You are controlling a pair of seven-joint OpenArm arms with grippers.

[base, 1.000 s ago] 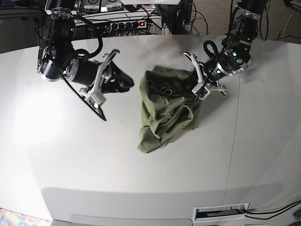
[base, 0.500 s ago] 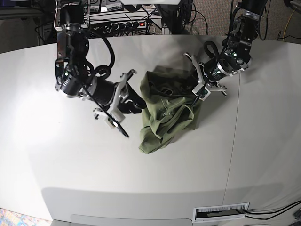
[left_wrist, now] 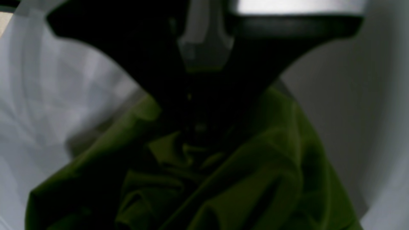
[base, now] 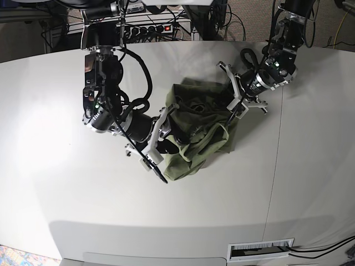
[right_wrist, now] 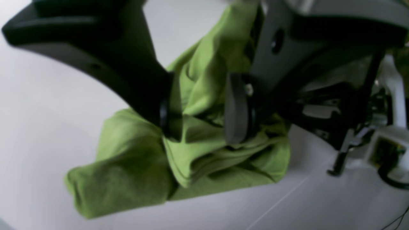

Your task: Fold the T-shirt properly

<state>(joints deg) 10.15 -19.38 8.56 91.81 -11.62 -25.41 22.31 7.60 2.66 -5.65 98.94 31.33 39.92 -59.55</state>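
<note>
Your right gripper straddles a fold of the crumpled T-shirt with jaws parted; your left gripper, opposite, pinches the shirt's far edge.

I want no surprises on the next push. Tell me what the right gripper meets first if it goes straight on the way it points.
The T-shirt. The right gripper stands open, its fingers straddling a bunched fold of the green cloth, so it would press deeper into that heap. Beyond it the left gripper pinches the far side; depth there is unclear.
</note>
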